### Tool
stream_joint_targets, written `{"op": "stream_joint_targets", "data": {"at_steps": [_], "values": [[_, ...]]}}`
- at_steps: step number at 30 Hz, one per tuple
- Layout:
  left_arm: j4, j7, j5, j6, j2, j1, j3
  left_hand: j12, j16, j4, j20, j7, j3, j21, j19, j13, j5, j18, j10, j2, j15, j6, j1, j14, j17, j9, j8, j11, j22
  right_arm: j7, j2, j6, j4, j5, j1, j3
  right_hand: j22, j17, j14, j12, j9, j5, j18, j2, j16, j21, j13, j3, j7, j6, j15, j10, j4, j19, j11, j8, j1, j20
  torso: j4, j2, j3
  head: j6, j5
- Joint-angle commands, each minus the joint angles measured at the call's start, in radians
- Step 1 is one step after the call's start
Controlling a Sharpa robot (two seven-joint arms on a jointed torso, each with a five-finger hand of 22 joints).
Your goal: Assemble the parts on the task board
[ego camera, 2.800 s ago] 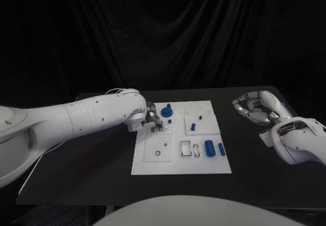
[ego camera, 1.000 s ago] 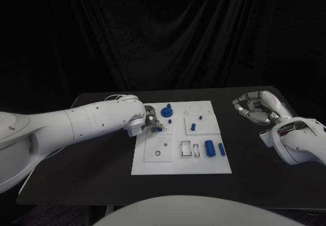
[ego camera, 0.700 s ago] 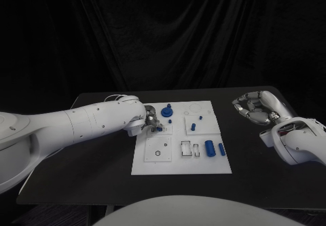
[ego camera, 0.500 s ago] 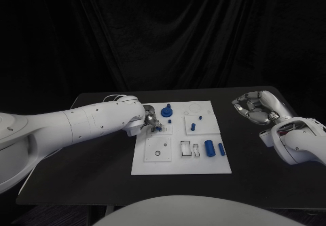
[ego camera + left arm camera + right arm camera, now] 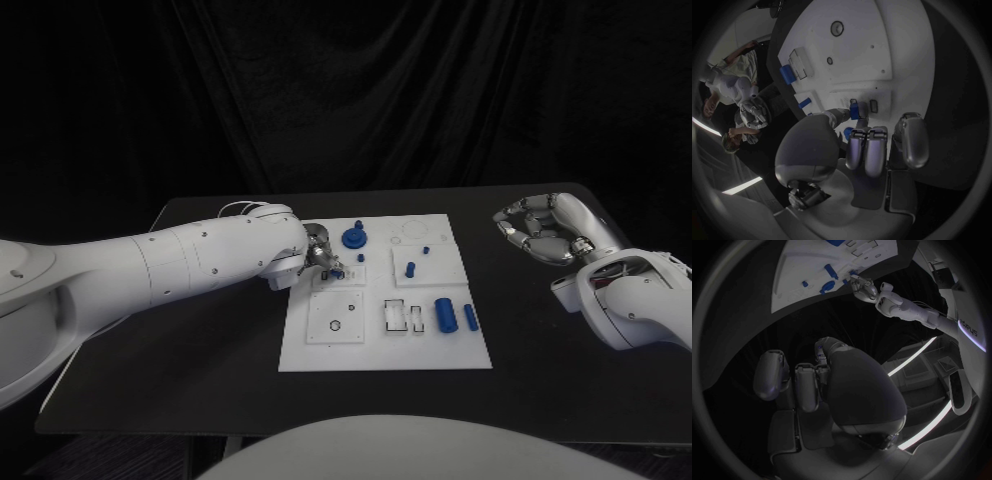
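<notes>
The left hand [image 5: 320,254] sits at the left edge of the flat white rectangular task board [image 5: 384,355], about halfway between the board's middle and its far end. Its fingers are drawn together around a small blue peg [image 5: 854,111], pinched at the fingertips above the board's surface, beside a small dark slot. From the wrist camera the thumb and a finger close on that peg while the other fingers [image 5: 867,150] lie curled alongside.

On the board I see more blue parts, among them a round knobbed piece [image 5: 356,237] at the far end, a tiny stud [image 5: 359,257] just behind the left hand, a short slanted pin [image 5: 410,268] near the centre, and toward the near right a thick upright-lying cylinder [image 5: 446,314] with a thin rod [image 5: 470,317] just beside it. White rectangular frames [image 5: 404,316] lie to the left of the cylinder, and a dark ring [image 5: 335,325] marks the near-left panel.

The black worktop [image 5: 173,370] carries the board in its middle.

Well off to the right, apart from the board, the right hand [image 5: 537,229] hangs above the worktop with fingers curled inward, holding nothing.

I can read no writing on the board or the parts.
</notes>
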State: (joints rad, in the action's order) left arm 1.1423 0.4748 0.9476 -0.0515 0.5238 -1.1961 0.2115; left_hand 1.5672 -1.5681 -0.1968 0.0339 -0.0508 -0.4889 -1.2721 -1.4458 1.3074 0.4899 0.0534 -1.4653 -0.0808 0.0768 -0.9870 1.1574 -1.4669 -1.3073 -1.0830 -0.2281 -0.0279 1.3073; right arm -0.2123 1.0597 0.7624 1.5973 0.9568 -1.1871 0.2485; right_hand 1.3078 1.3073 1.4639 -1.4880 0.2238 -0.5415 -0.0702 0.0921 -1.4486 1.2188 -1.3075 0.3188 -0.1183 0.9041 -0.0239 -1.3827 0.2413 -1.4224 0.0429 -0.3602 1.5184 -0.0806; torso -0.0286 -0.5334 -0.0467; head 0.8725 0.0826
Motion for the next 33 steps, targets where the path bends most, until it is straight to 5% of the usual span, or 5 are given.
{"op": "stream_joint_targets", "data": {"at_steps": [1, 18, 33], "values": [[0.008, -0.006, 0.002, -0.004, 0.0, 0.002, -0.001, 0.004, -0.003, 0.018, 0.003, 0.006, -0.012, -0.001, 0.007, 0.263, 0.002, 0.012, -0.106, 0.003, -0.002, -0.002, -0.002, -0.104, -0.263, -0.001, -0.002, 0.002, 0.178, 0.013, 0.0, -0.003, 0.001, 0.002, 0.002, -0.001, 0.156, 0.148, 0.052, 0.002, -0.001, -0.007, -0.01, 0.003, 0.003, -0.004, -0.04, 0.007, -0.002, -0.006, -0.003, 0.007, 0.0, 0.007, -0.002, -0.004, -0.009, 0.0, 0.0012, 0.0, -0.0001, 0.0, -0.002], [0.009, 0.001, 0.002, -0.017, -0.005, 0.004, -0.001, 0.004, -0.003, 0.017, 0.003, 0.005, -0.013, 0.004, 0.009, 0.263, -0.003, 0.012, -0.106, 0.004, -0.002, -0.003, -0.007, -0.104, -0.263, -0.001, -0.001, 0.003, 0.176, 0.013, 0.002, -0.002, 0.003, 0.002, 0.002, -0.001, 0.156, 0.149, 0.052, 0.002, -0.002, -0.006, -0.01, 0.003, 0.003, -0.004, -0.041, 0.008, -0.002, -0.006, -0.002, 0.006, -0.001, 0.007, -0.002, -0.004, -0.009, 0.0, 0.0002, 0.0, 0.0, 0.0, 0.0], [-0.008, -0.012, 0.002, -0.002, -0.014, 0.029, -0.001, 0.004, -0.003, 0.019, 0.004, 0.005, -0.017, 0.014, 0.014, 0.263, -0.01, 0.015, -0.106, 0.01, -0.003, -0.002, -0.01, -0.104, -0.263, 0.0, 0.0, 0.003, 0.173, 0.013, 0.002, -0.003, 0.004, 0.002, 0.002, -0.001, 0.157, 0.148, 0.052, 0.002, -0.002, -0.006, -0.01, 0.004, 0.003, -0.003, -0.04, 0.008, -0.002, -0.007, -0.002, 0.006, -0.002, 0.007, -0.001, -0.004, -0.009, 0.0, 0.0004, -0.001, -0.0001, 0.0, 0.0]]}}
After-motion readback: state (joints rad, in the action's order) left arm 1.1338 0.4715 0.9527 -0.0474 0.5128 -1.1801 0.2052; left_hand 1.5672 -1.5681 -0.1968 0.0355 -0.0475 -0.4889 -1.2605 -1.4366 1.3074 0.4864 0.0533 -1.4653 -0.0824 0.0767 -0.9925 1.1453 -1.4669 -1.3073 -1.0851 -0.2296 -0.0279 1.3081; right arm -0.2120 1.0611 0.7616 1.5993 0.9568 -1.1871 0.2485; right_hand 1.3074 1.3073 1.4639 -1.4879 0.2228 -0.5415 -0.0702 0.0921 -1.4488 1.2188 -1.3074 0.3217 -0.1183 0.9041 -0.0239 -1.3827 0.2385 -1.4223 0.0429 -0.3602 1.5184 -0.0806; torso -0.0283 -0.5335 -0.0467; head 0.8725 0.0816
